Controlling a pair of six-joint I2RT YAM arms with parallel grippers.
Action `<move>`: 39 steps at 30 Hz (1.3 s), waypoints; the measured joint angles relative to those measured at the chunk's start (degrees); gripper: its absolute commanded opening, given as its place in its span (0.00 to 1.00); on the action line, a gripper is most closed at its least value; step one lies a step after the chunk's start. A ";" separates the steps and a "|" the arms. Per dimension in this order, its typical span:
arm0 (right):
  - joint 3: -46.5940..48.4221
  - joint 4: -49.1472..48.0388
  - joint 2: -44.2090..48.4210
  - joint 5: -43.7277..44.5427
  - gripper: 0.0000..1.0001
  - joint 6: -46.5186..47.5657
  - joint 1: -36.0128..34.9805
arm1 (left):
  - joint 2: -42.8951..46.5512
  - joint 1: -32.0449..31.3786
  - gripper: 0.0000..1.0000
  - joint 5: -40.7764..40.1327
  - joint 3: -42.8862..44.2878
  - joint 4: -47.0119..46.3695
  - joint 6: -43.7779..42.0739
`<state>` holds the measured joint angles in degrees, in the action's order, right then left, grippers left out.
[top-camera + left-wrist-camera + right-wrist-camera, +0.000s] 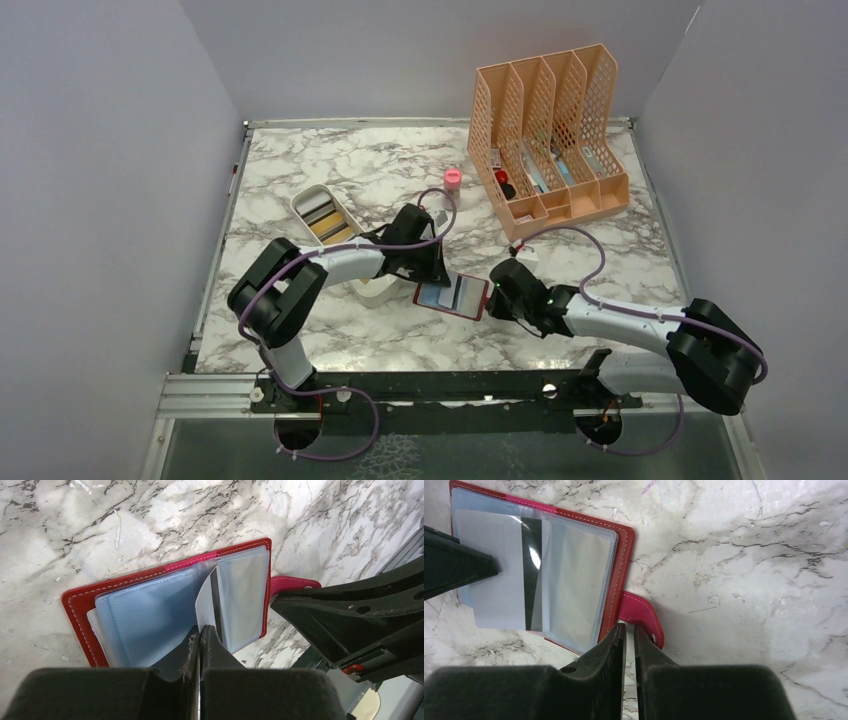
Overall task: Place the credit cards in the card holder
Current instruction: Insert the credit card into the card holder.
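"Card holder (452, 297), where does it lie?"

"Open on the marble table (380, 340), red cover down and clear sleeves up, toward the near side, right between the two grippers."

"What is the left gripper (201, 630) doing?"

"It's clamped on a pale credit card (205, 600) with a black stripe. The held end of the card vanishes between the fingers. The striped end lies over the sleeves and looks tucked under one sleeve's edge, but glare on the plastic leaves me unsure."

"And the right gripper (630, 629)?"

"Its fingers are drawn together with only a slit between them, at the holder's edge, just beside the pink-red tab (644, 620). Whether they pinch the cover or merely press on it I cannot tell. The fingertips hide that spot."

"Any print on the card?"

"It's too washed out to read."

"What else is on the table?"

"A white tray (300, 205) sits beyond the left arm, and the flat things in it are too small to name. Farther back stands a peach file rack (545, 100) with small things low inside, just as unclear. A little pink object (452, 178) sits beside it."
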<state>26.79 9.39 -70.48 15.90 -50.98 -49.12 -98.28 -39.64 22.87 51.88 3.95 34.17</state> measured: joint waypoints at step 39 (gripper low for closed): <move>1.49 -0.13 -0.55 -0.17 0.23 1.53 1.88 | -2.21 -1.01 0.37 0.02 1.16 -0.70 0.13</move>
<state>28.27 9.26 -71.02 15.73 -49.45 -47.24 -100.49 -40.64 22.90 53.04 3.25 34.30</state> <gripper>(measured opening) 0.233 0.365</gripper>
